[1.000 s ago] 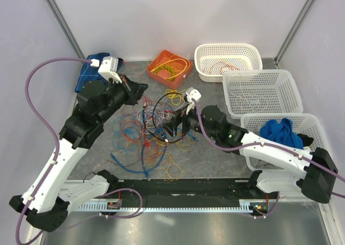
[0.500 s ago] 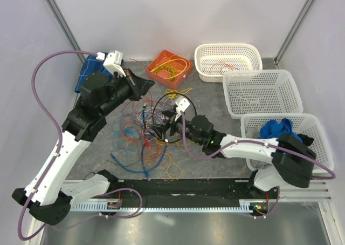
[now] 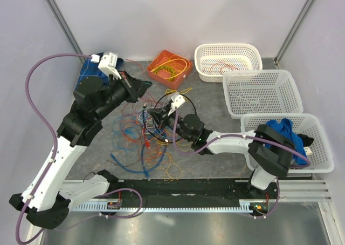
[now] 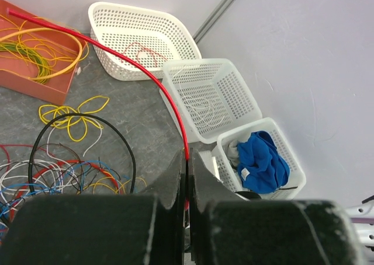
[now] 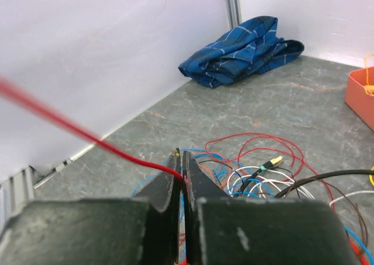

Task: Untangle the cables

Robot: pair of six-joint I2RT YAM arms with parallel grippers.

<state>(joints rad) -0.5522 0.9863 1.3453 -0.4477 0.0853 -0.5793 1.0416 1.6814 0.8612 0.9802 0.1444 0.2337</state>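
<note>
The cables (image 3: 141,133) lie in a tangled heap of red, blue, orange, yellow, white and black wires at the table's middle. My left gripper (image 3: 144,87) hangs above the heap's back edge, shut on a thin red cable (image 4: 153,78) that arcs up out of its jaws (image 4: 187,160). My right gripper (image 3: 156,115) sits low over the heap, shut on a red cable (image 5: 87,135) that runs off to the left from its tips (image 5: 180,157). A black cable (image 4: 87,122) loops over the heap, and a gold-tipped plug (image 5: 270,161) lies among the wires.
An orange tray (image 3: 182,59) holding yellow wires stands at the back. Three white baskets (image 3: 227,49) (image 3: 262,75) (image 3: 315,148) line the right side, the nearest holding a blue cloth (image 3: 280,130). A blue checked cloth (image 3: 87,72) lies at the back left.
My right arm has reached left over the heap and its jaws have closed on a red cable. The left gripper shifted slightly, still holding its red cable.
</note>
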